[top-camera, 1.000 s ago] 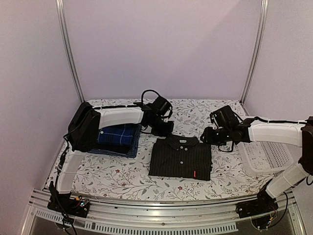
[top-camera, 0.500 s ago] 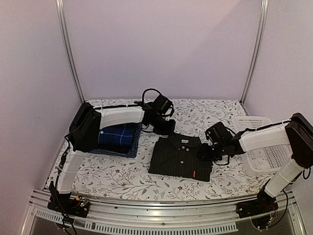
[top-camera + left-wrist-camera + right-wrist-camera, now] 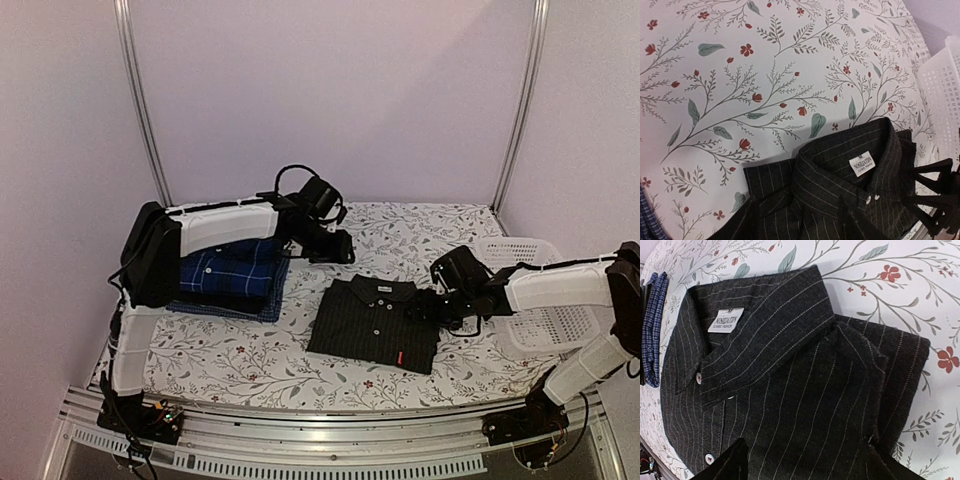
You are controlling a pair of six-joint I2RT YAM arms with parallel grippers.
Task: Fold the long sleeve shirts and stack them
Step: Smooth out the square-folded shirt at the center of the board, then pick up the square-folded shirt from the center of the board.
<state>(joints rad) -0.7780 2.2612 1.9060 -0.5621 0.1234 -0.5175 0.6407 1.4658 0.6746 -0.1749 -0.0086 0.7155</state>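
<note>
Pinstriped shirt point(image 3: 370, 325) beneath right tool point(image 3: 426, 310)

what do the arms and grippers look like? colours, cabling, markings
White link shells, black joints on left arm and right arm. A black cable loop arcs over the left wrist. The left gripper and right gripper are black, with matte angular fingers. No markings legible.

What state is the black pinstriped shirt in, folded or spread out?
Folded. The black pinstriped shirt lies as a compact rectangle, collar showing, no sleeves sticking out.
</note>
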